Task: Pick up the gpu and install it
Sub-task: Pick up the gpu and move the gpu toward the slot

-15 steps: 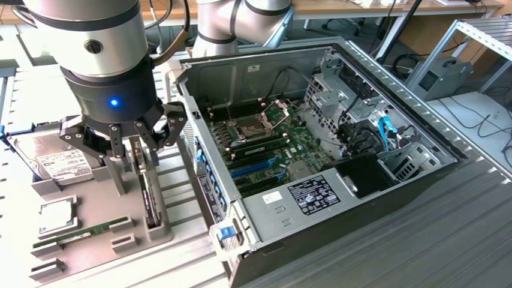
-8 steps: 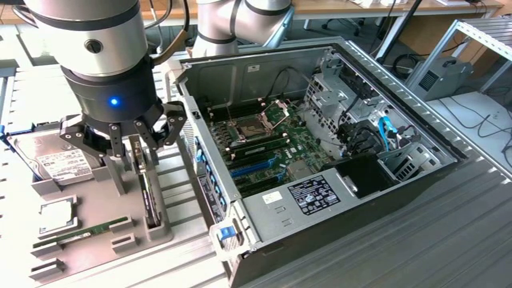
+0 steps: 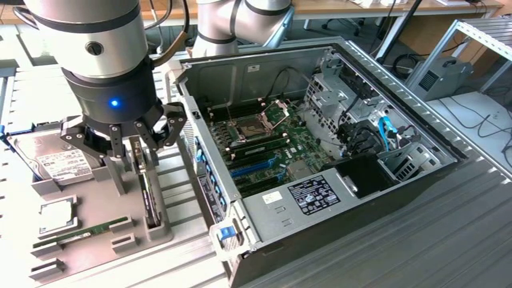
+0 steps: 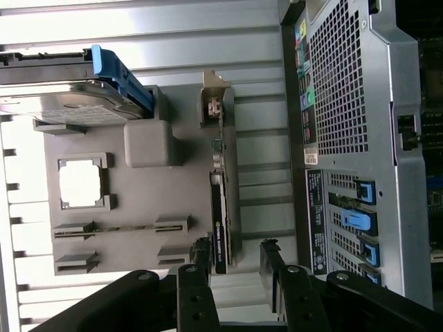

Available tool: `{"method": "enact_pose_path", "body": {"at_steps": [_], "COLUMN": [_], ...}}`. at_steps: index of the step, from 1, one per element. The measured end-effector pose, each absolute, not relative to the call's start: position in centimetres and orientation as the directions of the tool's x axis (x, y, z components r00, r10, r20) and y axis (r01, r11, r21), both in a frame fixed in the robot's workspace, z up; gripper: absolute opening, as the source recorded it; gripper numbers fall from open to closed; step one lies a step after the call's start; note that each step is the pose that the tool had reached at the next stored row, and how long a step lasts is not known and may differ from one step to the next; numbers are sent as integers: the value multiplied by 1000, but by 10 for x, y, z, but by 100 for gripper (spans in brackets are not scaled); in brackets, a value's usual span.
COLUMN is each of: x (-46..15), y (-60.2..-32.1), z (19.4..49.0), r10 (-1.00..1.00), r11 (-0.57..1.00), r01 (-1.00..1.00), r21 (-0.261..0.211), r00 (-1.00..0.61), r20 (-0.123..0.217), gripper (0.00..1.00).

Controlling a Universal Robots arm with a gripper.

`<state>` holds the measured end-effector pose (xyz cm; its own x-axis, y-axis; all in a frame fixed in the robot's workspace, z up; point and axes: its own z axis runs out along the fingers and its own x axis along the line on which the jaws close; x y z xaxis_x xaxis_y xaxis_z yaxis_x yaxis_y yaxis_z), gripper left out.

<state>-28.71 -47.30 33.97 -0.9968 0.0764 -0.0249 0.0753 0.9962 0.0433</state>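
The end effector is open, its 2 fingers spread with a gap on either side of the gpu. It grips nothing. In the exterior view the end effector hangs low over the card's upper edge, the nearest thing to it; whether a finger already touches the card I cannot tell.

The gpu stands on its long edge in a slot of a grey fixture tray. It is seen edge-on as a thin dark strip, with its silvery bracket at the end farther from the fingers. It has not been lifted.

By my judgement the card is light and stiff but fragile. It is a board with a black cooler cover on one face, and thin enough to tip or twist if pinched off-centre. The soundest hold looks to be across its thickness on the upper edge, near the middle of its length, with flat pressure on both faces. That keeps the fingers off the bracket and the lower connector edge seated in the slot.

Beyond it on the same tray lie a memory stick, a square processor and a hard drive with a blue carrier.

Farther off, just beside the tray on the ribbed bench, an open computer case lies on its side. Its motherboard is exposed and its blue expansion slots appear unoccupied, so installation is not yet done.
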Motion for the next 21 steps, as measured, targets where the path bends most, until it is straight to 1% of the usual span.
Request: {"method": "enact_pose_path", "body": {"at_steps": [21], "x": [-287], "y": [-473], "z": [334], "r10": [76], "r11": [996], "r01": [75], "r21": [43], "r00": [-997], "r20": [-25], "gripper": [42]}}
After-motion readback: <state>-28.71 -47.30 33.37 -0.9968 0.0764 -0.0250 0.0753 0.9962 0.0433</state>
